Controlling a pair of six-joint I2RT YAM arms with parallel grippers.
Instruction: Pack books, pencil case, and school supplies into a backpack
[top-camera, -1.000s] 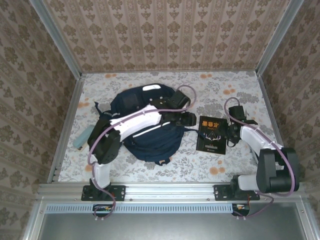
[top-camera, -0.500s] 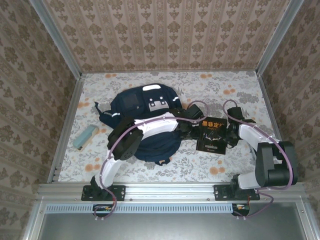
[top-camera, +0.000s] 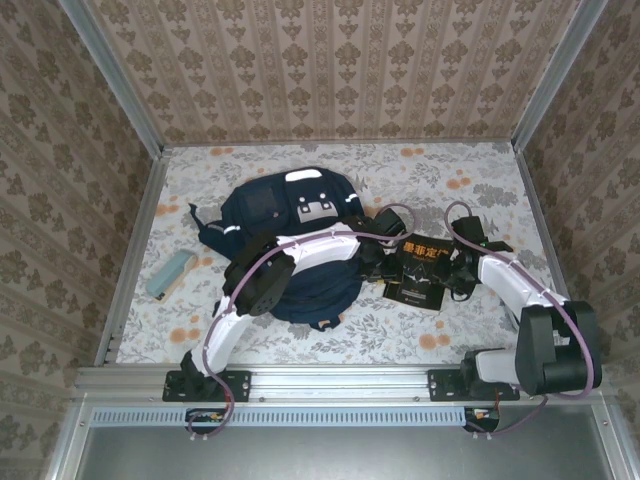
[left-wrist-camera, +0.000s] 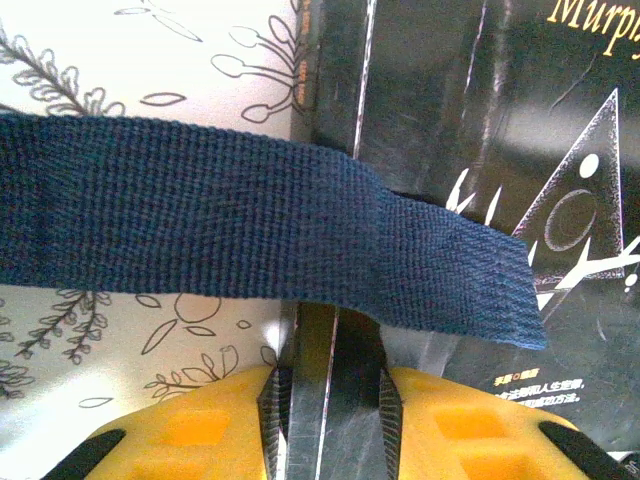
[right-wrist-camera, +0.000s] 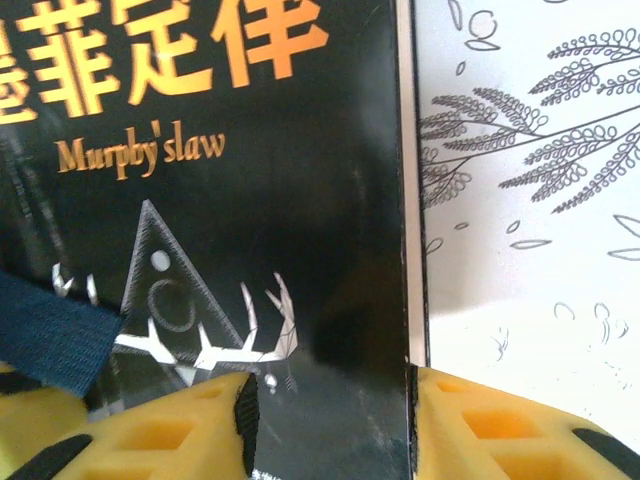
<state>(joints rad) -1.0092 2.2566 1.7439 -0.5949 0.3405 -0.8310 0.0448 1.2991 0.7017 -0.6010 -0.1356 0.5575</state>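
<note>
**Closing on the black book (top-camera: 418, 272)**

On the floral counter (top-camera: 450, 170), between damask-papered walls (top-camera: 340, 70), it lies just right of the backpack (top-camera: 290, 235); left pincer (left-wrist-camera: 330, 390) parted over its edge, right pincer (right-wrist-camera: 330, 420) released, jaws astride its far edge

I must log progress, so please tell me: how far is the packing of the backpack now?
Done: nothing visibly; whether anything is inside the backpack cannot be seen. In hand: left gripper and right gripper each straddle an edge of the book beside it; grip unclear. Left: the book and the pencil case, both outside the backpack.
</note>
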